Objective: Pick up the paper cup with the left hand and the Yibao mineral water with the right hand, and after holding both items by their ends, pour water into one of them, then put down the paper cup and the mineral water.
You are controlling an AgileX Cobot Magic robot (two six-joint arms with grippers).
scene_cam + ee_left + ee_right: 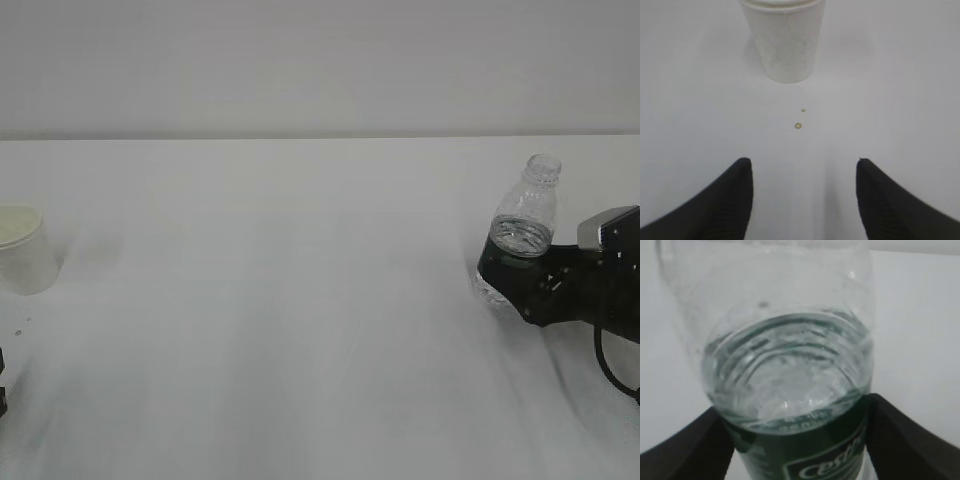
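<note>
The paper cup (22, 250) stands upright at the far left of the white table; in the left wrist view the paper cup (784, 40) is straight ahead, cream inside. My left hand (802, 162) is open and empty, well short of the cup; only a dark sliver of it (2, 385) shows in the exterior view. The Yibao mineral water (522, 228) is at the right, capless, tilted slightly, partly filled. My right hand (515, 275) is shut on its green label band; in the right wrist view the fingers (900, 440) press both sides of the bottle (790, 370).
Two small yellowish droplets (798, 125) lie on the table (300, 330) between my left fingers and the cup. The table's far edge meets a plain wall (300, 60). The right arm's cable (605, 365) hangs at the right edge.
</note>
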